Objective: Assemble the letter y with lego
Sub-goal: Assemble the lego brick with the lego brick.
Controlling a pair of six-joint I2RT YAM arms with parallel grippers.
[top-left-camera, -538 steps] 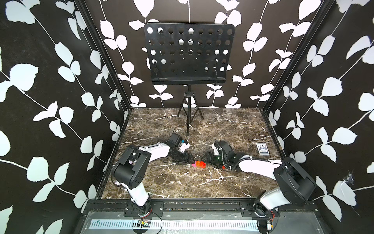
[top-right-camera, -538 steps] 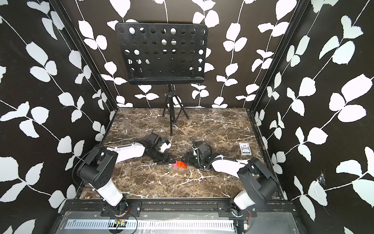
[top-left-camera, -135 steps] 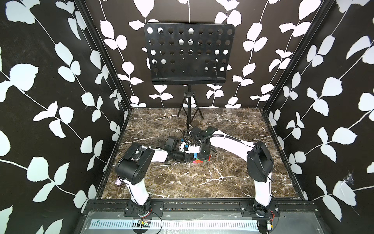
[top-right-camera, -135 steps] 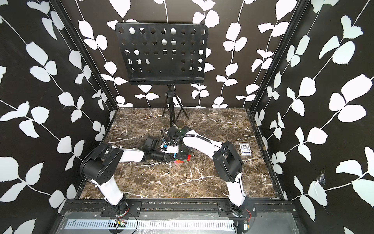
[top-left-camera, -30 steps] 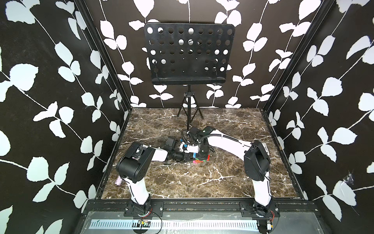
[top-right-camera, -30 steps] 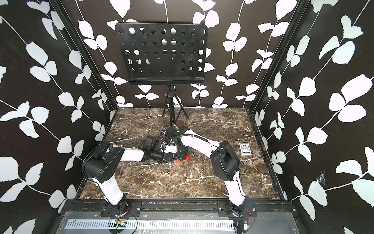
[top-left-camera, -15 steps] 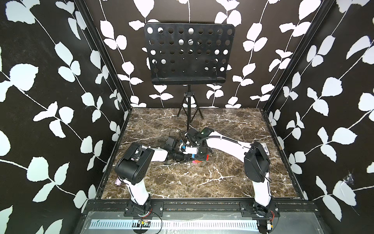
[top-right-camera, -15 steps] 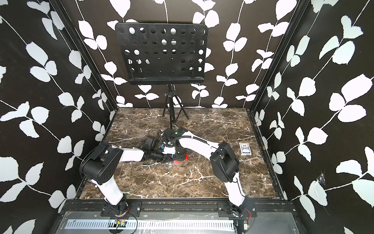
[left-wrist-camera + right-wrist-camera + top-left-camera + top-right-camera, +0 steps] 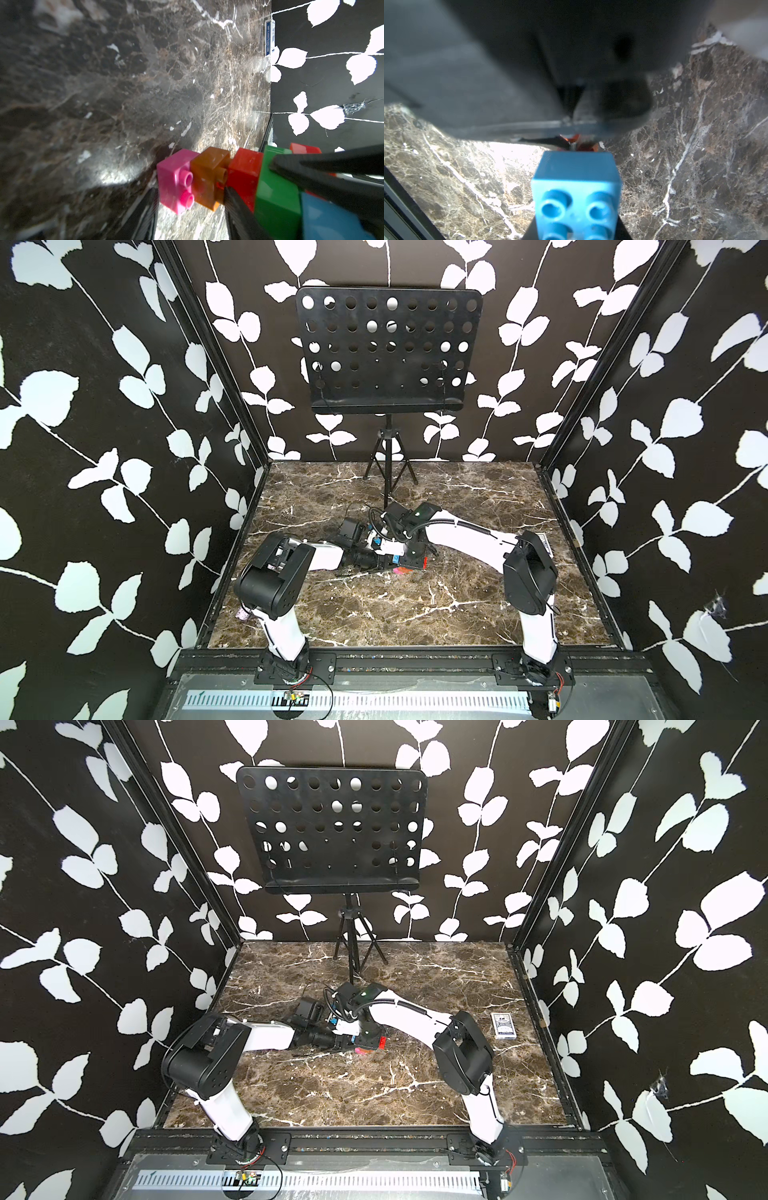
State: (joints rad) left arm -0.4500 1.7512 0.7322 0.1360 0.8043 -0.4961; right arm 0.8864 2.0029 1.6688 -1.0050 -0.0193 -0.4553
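Here the Y [image 9: 245, 176] lies low at mid-desk [image 9: 415, 614], six bricks joined. Its stem runs from the pink end [image 9: 174, 182] to the green bar [image 9: 276, 191], straight across the left tool's [image 9: 190, 190] gap. Those fingers narrowly flank pink and orange; whether they press, I cannot tell. The right tool [image 9: 576, 230] is clamped on the blue tip [image 9: 576, 166], likely bearing the Y. Both arms are equally near.

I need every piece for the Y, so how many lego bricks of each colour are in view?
pink brick: 1
brown-orange brick: 1
orange-red brick: 1
green brick: 1
red brick: 1
light blue brick: 1
Total: 6
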